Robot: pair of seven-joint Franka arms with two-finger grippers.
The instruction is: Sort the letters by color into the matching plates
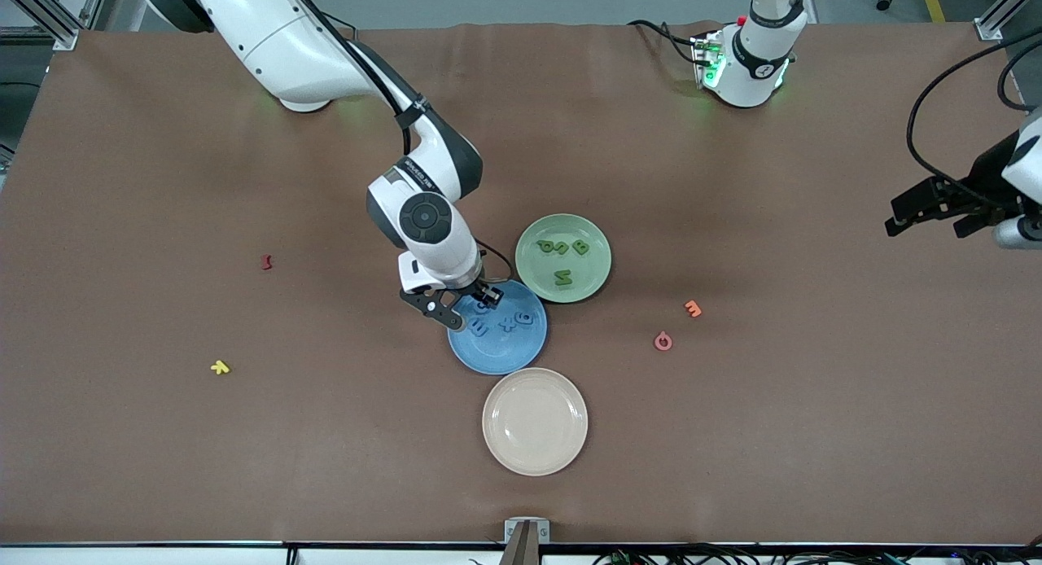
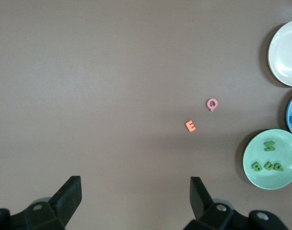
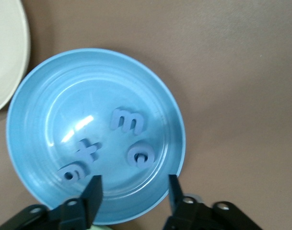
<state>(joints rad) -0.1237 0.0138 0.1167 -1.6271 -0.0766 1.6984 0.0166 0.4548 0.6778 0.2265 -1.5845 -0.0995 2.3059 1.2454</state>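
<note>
The blue plate (image 1: 521, 353) (image 3: 35, 96) holds several blue letters (image 3: 128, 120). Touching it, farther from the front camera, the pale green plate (image 1: 594, 260) (image 2: 285, 155) holds several green letters (image 1: 563, 278) (image 2: 269, 145). My right gripper (image 1: 470, 306) (image 3: 134, 184) hangs open low over the blue plate's rim with nothing between its fingers; a blue letter (image 3: 141, 154) lies just ahead of them. My left gripper (image 1: 928, 225) (image 2: 135, 187) waits wide open and empty, high over the left arm's end of the table.
A cream-beige plate (image 1: 535, 421) (image 2: 286, 52) lies empty against the blue plate, nearer the front camera. An orange letter (image 1: 693, 308) (image 2: 190, 126) and a pink letter (image 1: 663, 341) (image 2: 212, 104) lie toward the left arm's end. A red letter (image 1: 266, 262) and a yellow letter (image 1: 220, 368) lie toward the right arm's end.
</note>
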